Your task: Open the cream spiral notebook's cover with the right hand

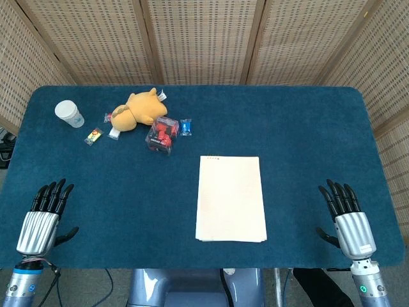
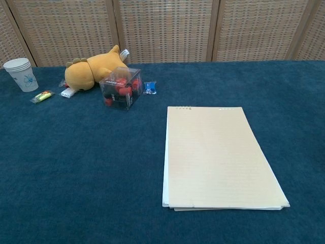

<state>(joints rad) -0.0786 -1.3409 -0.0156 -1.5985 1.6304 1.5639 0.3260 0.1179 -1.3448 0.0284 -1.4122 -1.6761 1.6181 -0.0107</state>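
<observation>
One cream spiral notebook is seen lying flat and closed on the blue surface, a little right of the middle and near the front edge. Its spiral binding is at the far short edge, where small rings are seen at the left corner in the chest view. The right robot hand is placed at the front right corner of the surface, well apart from the notebook, with bare blue cloth between them. Its fingers are stretched forward and held close together, the thumb is turned toward the notebook, and nothing is held. The left robot hand is placed at the front left corner in the same way, with fingers slightly fanned and nothing in it, and it is further from the notebook. Both robot hands are shown only in the head view.

At the far left part of the surface a small group of things is found. One stack of white paper cups with a blue print is standing upright; how many cups are in it cannot be told. One yellow plush toy is lying on its side. One clear plastic box with red and black pieces inside is touching the toy. Four small wrapped sweets are counted: a yellow-green one, a white one, a blue one, and one half hidden at the toy. The writing on the box and wrappers is too small to be read.
</observation>
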